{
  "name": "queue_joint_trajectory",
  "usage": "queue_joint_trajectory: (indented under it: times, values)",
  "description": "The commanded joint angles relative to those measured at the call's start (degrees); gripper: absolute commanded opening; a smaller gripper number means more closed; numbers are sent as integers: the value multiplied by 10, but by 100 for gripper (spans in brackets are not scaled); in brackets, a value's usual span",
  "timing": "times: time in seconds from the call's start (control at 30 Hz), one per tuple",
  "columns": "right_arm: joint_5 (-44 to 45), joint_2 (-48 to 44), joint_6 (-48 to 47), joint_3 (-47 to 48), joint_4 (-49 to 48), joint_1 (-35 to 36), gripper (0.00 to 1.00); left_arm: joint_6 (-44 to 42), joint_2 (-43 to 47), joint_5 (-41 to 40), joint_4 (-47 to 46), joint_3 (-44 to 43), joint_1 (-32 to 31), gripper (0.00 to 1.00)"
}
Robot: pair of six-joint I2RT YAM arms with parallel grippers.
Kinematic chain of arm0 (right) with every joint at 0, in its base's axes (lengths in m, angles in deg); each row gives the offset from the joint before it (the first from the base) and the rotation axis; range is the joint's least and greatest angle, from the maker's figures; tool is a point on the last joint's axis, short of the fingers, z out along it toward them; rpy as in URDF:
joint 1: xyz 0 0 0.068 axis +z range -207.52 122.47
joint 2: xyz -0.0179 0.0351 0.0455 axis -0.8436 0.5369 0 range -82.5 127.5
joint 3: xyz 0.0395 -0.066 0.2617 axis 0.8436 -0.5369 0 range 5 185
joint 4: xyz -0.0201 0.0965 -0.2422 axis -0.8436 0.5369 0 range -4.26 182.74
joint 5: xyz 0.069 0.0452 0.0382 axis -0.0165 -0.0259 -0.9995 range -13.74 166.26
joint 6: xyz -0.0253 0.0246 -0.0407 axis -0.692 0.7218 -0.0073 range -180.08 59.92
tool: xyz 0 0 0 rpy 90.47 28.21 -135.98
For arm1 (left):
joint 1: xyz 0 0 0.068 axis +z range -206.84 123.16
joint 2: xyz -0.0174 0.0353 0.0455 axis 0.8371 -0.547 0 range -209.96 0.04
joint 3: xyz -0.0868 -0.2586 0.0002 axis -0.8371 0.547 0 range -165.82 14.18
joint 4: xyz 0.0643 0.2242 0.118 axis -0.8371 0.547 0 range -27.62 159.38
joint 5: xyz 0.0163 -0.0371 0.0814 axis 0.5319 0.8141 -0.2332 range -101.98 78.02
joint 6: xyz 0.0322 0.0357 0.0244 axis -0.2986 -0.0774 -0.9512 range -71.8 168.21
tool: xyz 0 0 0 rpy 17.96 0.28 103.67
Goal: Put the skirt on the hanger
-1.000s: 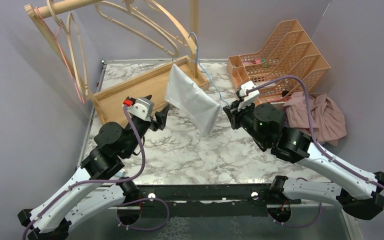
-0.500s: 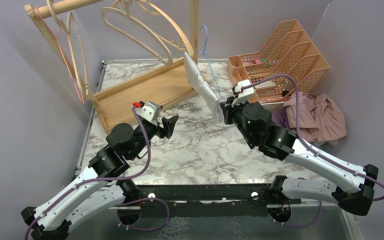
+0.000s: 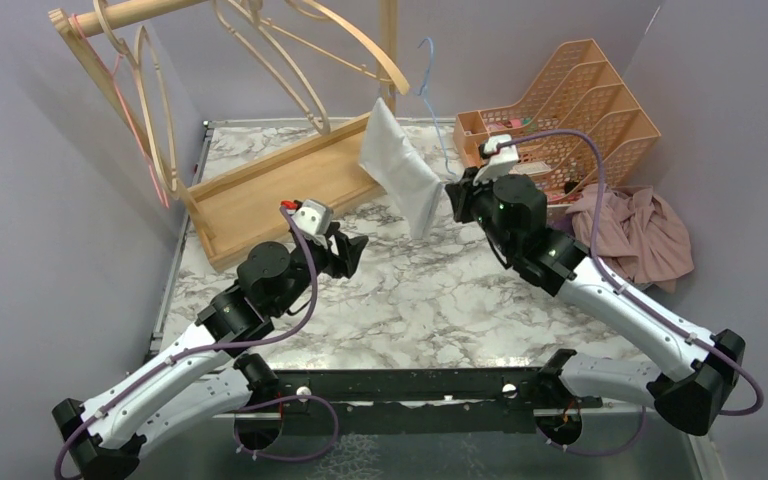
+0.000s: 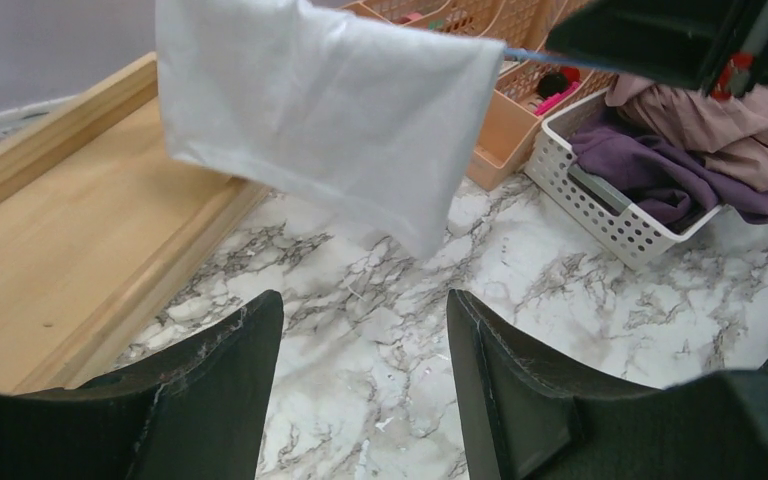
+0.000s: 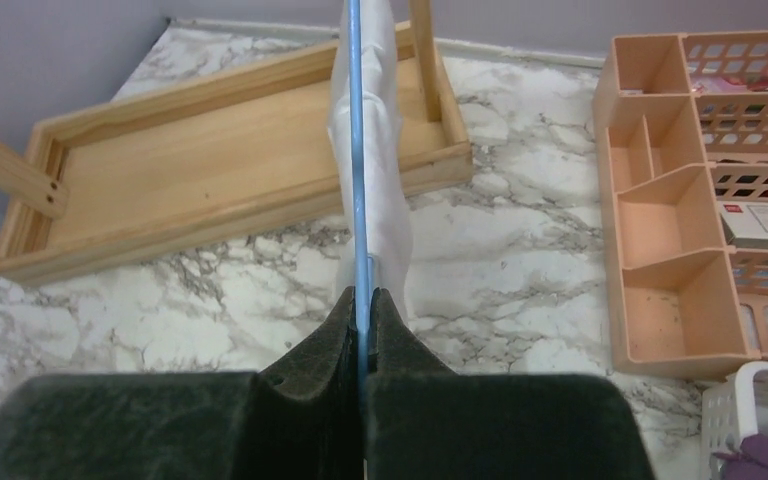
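Observation:
A white skirt [image 3: 398, 178] hangs draped over a thin blue wire hanger [image 3: 427, 62], lifted above the table near the rack's upright post. My right gripper [image 3: 453, 202] is shut on the hanger's wire at the skirt's right end. In the right wrist view the blue hanger [image 5: 355, 130] runs straight out from the shut gripper [image 5: 363, 292], with the skirt [image 5: 388, 190] folded around it. My left gripper [image 3: 352, 255] stands open and holds nothing, high over the marble, below and left of the skirt [image 4: 320, 110]. Its fingertips [image 4: 260, 312] are well apart from the cloth.
A wooden rack with curved wooden hangers [image 3: 290, 50] rises from a wooden tray base [image 3: 260, 190] at the back left. An orange desk organizer [image 3: 560, 100] stands at the back right. Pink clothing [image 3: 635, 235] and a white basket [image 4: 625, 215] of purple cloth lie at the right.
The right arm has carried the hanger and skirt towards the back, turning them. The left arm has reached further to the right, and its jaws have narrowed slightly.

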Motion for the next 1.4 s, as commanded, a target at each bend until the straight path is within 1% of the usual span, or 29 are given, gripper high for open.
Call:
queue_joint_trajectory:
  times: [0.0, 0.23, 0.33, 0.47, 0.8, 0.9, 1.1, 1.2, 1.37]
  values:
    - [-111, 18, 4, 57, -64, -49, 1, 34, -11, 17, -33, 8, -1, 63]
    - [-165, 27, -46, 66, -92, -56, 1, 48, -31, 33, -43, 11, -1, 63]
    - [-183, 43, -63, 102, -86, -56, 1, 44, -32, 39, -44, 15, -1, 63]
    - [-186, 79, -75, 161, -79, -57, 1, 27, -21, 59, -63, 29, -1, 61]
    - [-199, 157, -104, 270, -88, -75, 1, 31, 1, 50, -63, 38, -1, 61]
    - [-208, 162, -104, 267, -87, -79, 1, 30, 1, 46, -60, 36, -1, 61]
    - [-200, 148, -89, 217, -111, -81, 1, 22, 0, 39, -60, 36, -1, 61]
    - [-189, 162, -89, 237, -111, -83, 1, 17, -6, 41, -59, 33, -1, 61]
    - [-163, 197, -97, 298, -108, -85, 1, 10, -17, 44, -55, 26, -1, 62]
